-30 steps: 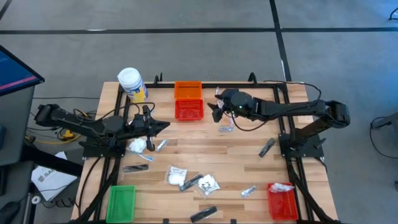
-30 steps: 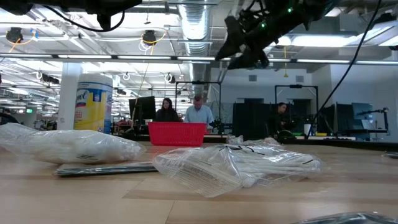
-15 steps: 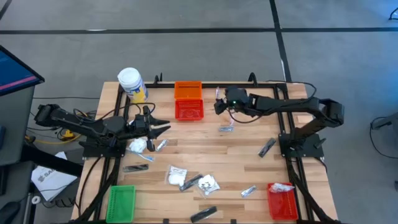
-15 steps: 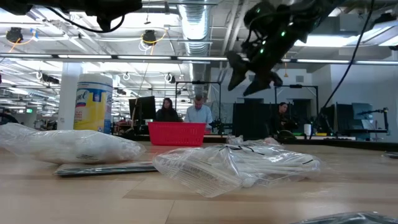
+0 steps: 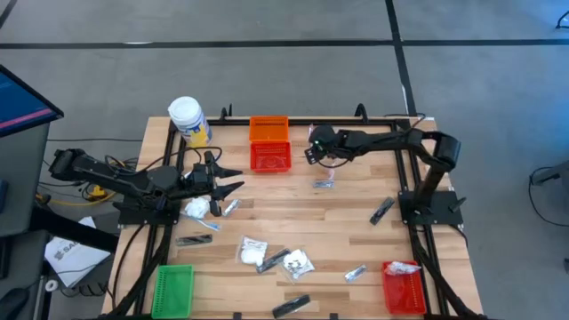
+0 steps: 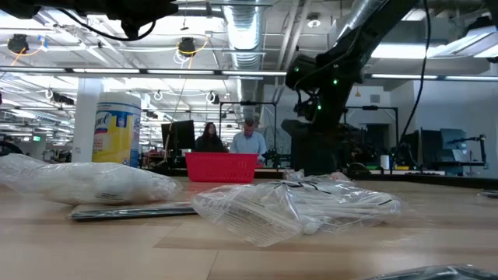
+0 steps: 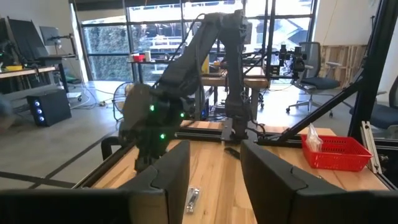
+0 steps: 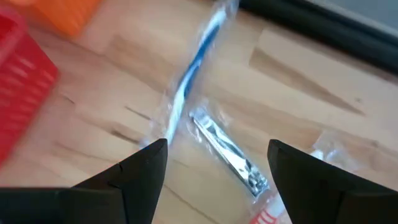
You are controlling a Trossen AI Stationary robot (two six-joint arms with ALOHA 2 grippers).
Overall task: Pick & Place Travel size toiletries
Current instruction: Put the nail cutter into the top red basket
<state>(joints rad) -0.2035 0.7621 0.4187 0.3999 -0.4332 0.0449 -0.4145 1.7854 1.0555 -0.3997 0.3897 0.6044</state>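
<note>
Toiletries: small packets, foil sachets and dark tubes lie scattered over the wooden slatted table [image 5: 338,227]; a clear-wrapped metal nail clipper [image 8: 227,152] and a clear-wrapped blue-striped stick [image 8: 193,59] lie near the red mesh basket [image 5: 269,157] at the far edge
Right gripper [image 5: 311,149]: fingers spread, holding nothing; hovers just right of the red mesh basket, above the clipper and stick
Change right: over the last second this arm has come down toward the table top; clipper now sits between its fingers in the wrist view
Meaning: looks like lining up for a pick of the clipper or stick, not yet down on either
Left gripper [image 5: 229,180]: jaws partly apart, opening over the last second from closed; nothing seen between them
Near left gripper: a white crumpled packet [image 5: 196,208] and a silver-grey sachet [image 5: 231,206] lie on the table just beside it
Meaning left: reads as a release or a reset, can't tell which item
Edges: clipper is well clear of the basket wall and the black far frame rail [image 5: 293,120]
Open room: bare table between the 2 arms, free to travel
Bins: red basket with 1 item [image 5: 402,283] at near right corner, green basket [image 5: 174,289] at near left corner, orange basket [image 5: 268,129] behind the red one
</note>
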